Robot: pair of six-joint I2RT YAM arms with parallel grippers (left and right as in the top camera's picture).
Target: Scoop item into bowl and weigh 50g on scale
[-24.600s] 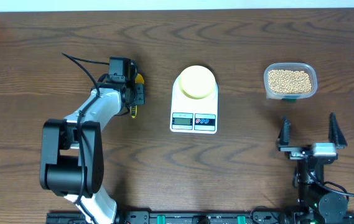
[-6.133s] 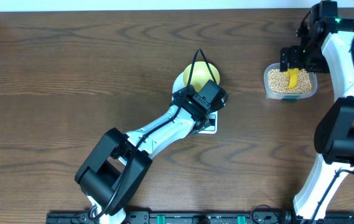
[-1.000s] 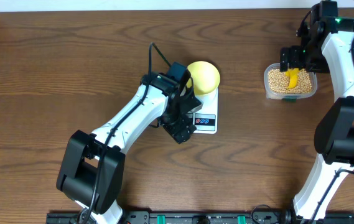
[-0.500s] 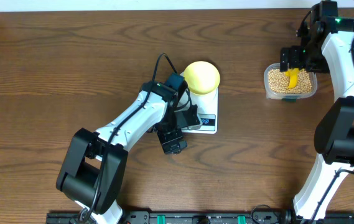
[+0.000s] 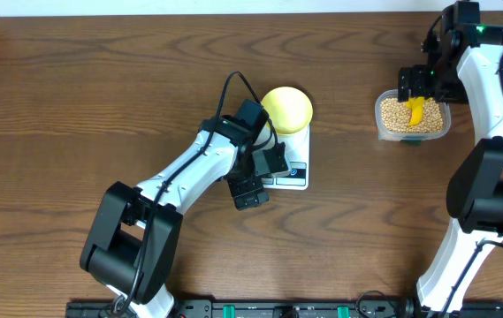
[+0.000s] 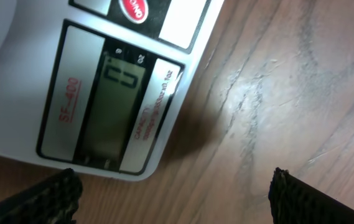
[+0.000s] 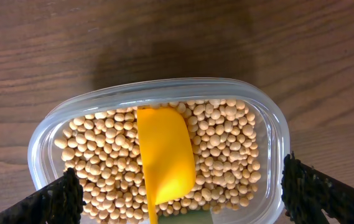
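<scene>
Left gripper [image 5: 262, 178] fingers apart, over 7 o'clock corner of white rectangular digital scale [image 5: 300, 146]; pale yellow round bowl [image 5: 287, 109] at its 12. Right gripper [image 7: 181, 177] fingers apart above yellow plastic scoop [image 7: 164, 149] on tan round beans [image 7: 226, 155].

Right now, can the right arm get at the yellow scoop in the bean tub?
Probably yes: the right gripper hangs open straight above the scoop, which lies uncovered on the beans.
</scene>
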